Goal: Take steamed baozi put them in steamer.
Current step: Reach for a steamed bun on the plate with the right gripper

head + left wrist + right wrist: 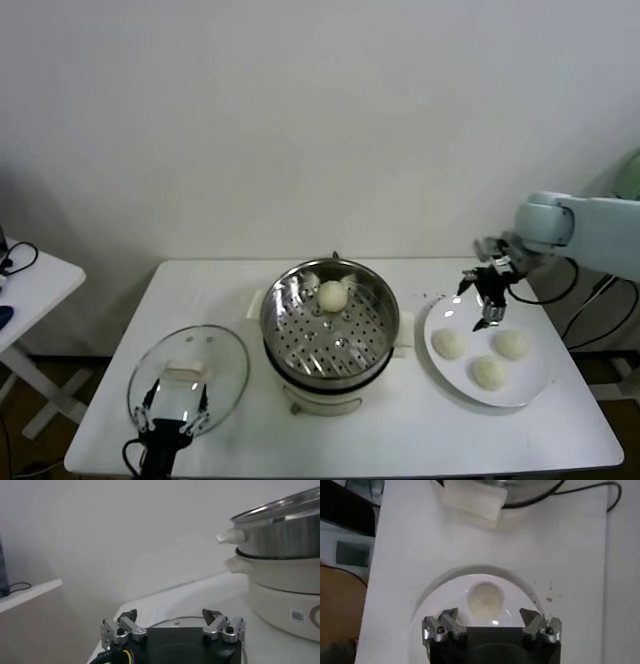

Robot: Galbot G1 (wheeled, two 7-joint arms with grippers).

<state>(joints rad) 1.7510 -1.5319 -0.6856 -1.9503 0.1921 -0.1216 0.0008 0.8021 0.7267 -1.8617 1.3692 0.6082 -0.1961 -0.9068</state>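
One cream-white baozi (332,295) lies in the steel steamer (372,325) at the table's middle. Three more baozi sit on the white plate (530,385) to the right: one on the left (448,344), one at the back right (510,344), one at the front (489,372). My right gripper (488,300) is open and empty, hovering above the plate's back edge. In the right wrist view a baozi (485,600) lies on the plate (435,605) just ahead of the right gripper (491,618). My left gripper (172,412) is open and parked over the glass lid.
A round glass lid (225,355) with a cream handle lies front left on the white table (400,430). The steamer and its white cooker base (280,592) show in the left wrist view, beyond the left gripper (172,619). A side table (30,280) stands at far left. Cables hang at right.
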